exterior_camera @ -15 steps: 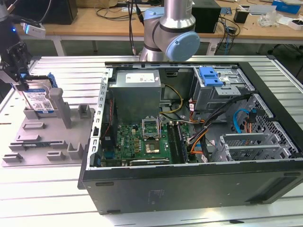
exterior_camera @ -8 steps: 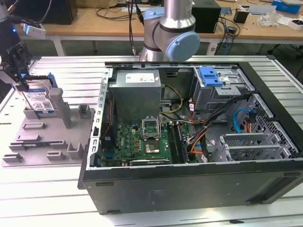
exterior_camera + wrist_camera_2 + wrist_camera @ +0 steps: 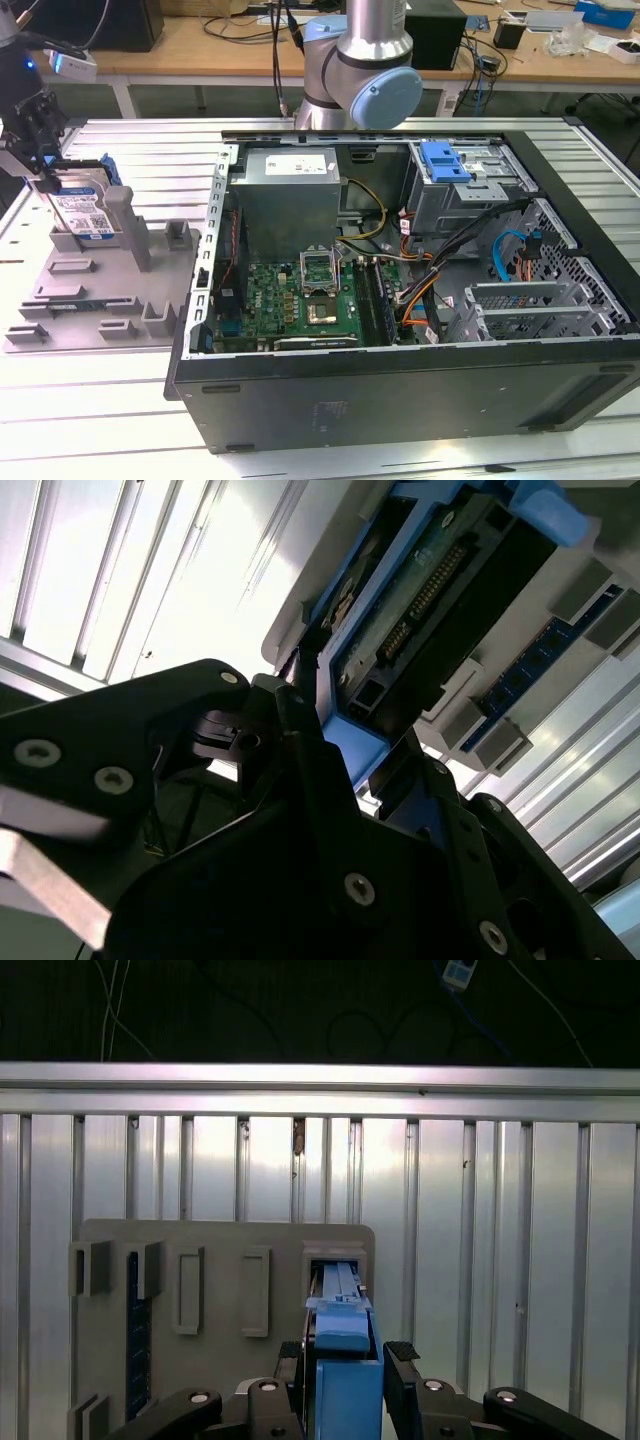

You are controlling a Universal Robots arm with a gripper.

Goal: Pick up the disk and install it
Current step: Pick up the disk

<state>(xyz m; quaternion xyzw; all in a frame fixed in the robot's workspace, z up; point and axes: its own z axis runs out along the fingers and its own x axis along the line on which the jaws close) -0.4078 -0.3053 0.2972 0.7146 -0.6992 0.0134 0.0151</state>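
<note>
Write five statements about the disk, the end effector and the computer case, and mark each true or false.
1. The disk stands on edge in the grey fixture beside the computer case. True.
2. The end effector reaches inside the computer case. False: it is at the disk, over the fixture on the exterior view's left.
3. In the first wrist view, the fingers close on both sides of the disk's blue frame. True.
4. The computer case is closed up. False: its side is open and the motherboard shows.
5. The disk sits in the drive cage. False: it is in the fixture's slot.
</note>
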